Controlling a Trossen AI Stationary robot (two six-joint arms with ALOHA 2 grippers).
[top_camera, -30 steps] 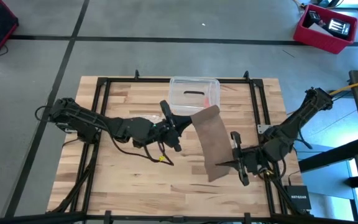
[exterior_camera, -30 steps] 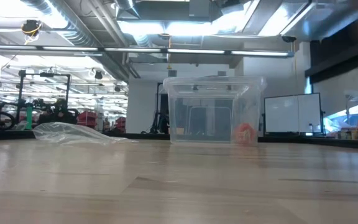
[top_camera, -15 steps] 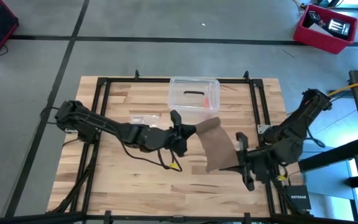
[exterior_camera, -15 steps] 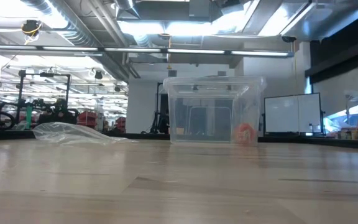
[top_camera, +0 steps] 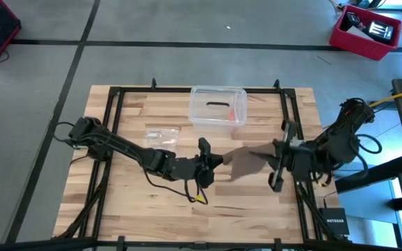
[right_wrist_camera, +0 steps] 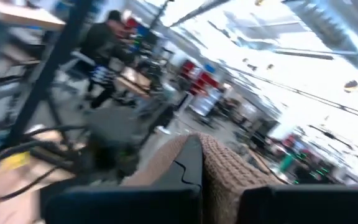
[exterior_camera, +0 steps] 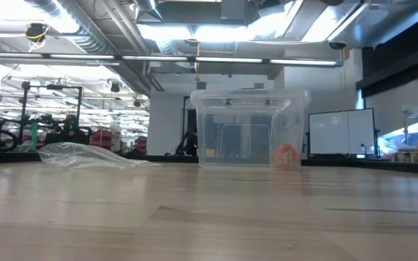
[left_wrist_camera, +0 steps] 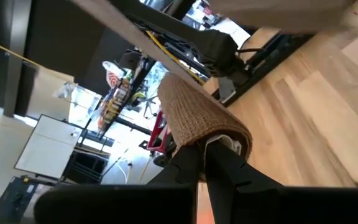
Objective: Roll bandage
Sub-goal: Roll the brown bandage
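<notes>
Holding the bandage (top_camera: 246, 161) stretched above the bench (top_camera: 138, 202), left gripper (top_camera: 209, 162) and right gripper (top_camera: 278, 157) each clamp their fingers on one end; rolling has already begun.

I'm looking down on a light wooden bench (top_camera: 145, 209) made of butcher-block planks, with a black metal frame (top_camera: 114, 111) running along its edges. A clear plastic box (top_camera: 218, 106) sits at the middle of the far edge. A small clear plastic bag (top_camera: 162, 132) lies flat just beside it, toward the left edge.
</notes>
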